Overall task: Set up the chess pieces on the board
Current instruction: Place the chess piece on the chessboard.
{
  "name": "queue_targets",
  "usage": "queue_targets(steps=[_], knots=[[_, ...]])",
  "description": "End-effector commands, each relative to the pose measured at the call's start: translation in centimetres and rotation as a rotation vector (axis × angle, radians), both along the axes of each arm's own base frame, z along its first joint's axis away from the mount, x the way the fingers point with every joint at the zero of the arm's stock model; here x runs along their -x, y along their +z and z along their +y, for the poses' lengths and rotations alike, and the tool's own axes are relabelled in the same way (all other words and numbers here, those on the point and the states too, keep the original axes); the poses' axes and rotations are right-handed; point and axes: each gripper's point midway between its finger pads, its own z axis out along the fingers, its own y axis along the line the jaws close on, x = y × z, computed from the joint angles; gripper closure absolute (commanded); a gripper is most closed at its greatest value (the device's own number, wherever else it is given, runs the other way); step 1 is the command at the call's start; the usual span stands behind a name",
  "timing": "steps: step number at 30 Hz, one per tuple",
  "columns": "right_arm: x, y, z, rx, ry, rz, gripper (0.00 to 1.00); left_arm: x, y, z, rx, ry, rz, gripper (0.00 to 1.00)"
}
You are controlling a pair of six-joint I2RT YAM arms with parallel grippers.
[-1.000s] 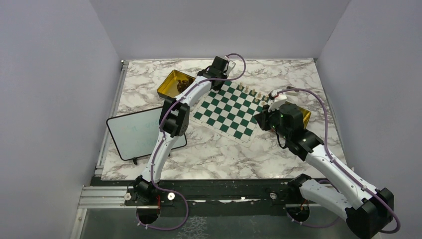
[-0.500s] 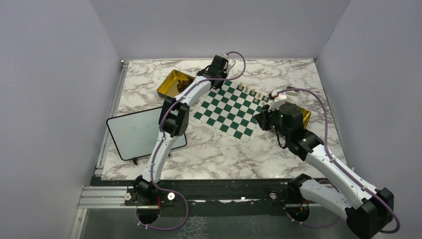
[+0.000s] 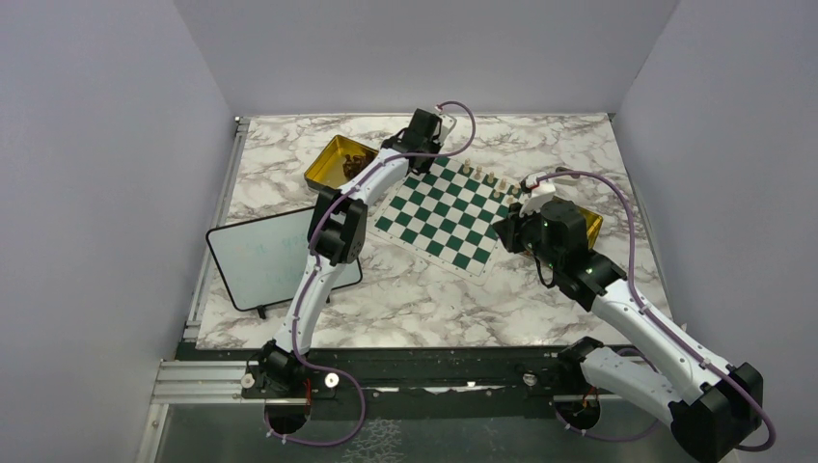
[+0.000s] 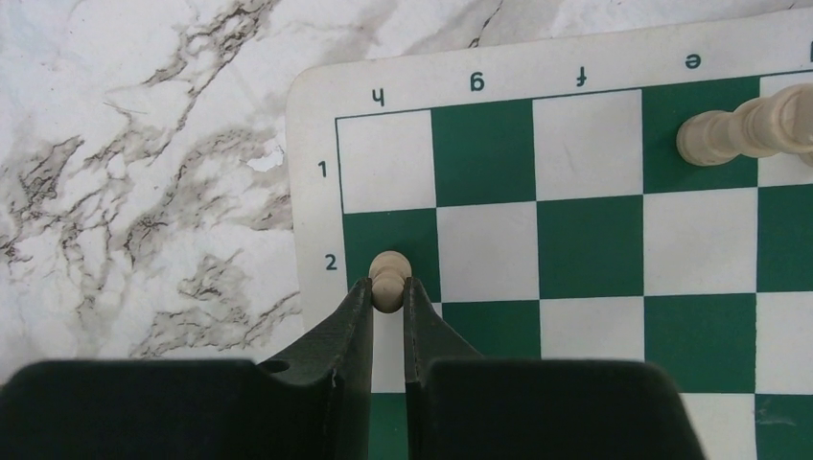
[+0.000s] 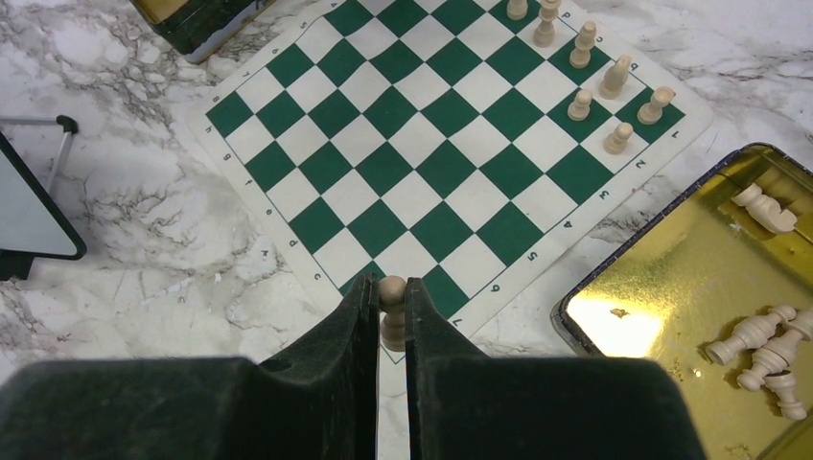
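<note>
Status of both jaws: clenched, each on one chess piece.

My left gripper (image 4: 388,292) grips a pale pawn (image 4: 388,273) at its neck, one finger on either side. In the left wrist view the pawn's head lies over the green square of file h, rank 2, at a corner of the board (image 4: 590,244). I cannot tell whether its base touches the mat. Further along rank 1, a taller pale piece (image 4: 743,129) has its base on the green square of file e.

My right gripper (image 5: 388,287) grips a second pale pawn (image 5: 391,311), held upright between the fingers. In the right wrist view it sits over the board's border at the corner nearest the camera. Its base shows between the fingers. At the far right corner of the board, a cluster of pale pieces (image 5: 614,77) stands upright. Just beside the board's right edge lies an open gold tin (image 5: 652,278), with loose pale pieces (image 5: 757,331) lying on their sides inside it.

In the top view the board lies turned at an angle on the marble table (image 3: 434,299), between my two arms. A second gold tin (image 3: 328,159) sits near the board's far left side, beside my left arm. A whiteboard (image 3: 260,256) sits to the left of the board, apart from it.
</note>
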Motion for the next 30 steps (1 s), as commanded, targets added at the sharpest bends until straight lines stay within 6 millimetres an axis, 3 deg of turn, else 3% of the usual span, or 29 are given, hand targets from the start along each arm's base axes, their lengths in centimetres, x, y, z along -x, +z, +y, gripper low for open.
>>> queue_targets(steps=[1,8,16,23,30], knots=[[-0.8,1.7,0.0,-0.003,-0.018,-0.052,0.89,0.2,-1.5,-0.3,0.019,-0.011,0.024,0.88],[-0.8,1.6,-0.1,0.0,-0.018,-0.054,0.89,0.3,-1.9,-0.4,0.02,-0.013,0.032,0.87],[-0.8,1.6,-0.1,-0.002,-0.019,-0.054,0.89,0.0,-1.4,-0.3,0.021,-0.007,0.018,0.72],[-0.8,1.7,0.1,-0.02,-0.018,-0.047,0.89,0.1,1.5,-0.8,0.063,-0.011,-0.009,0.62],[-0.8,1.8,1.0,-0.104,-0.025,-0.016,0.9,0.7,6.8,-0.7,0.129,0.013,-0.053,0.56]])
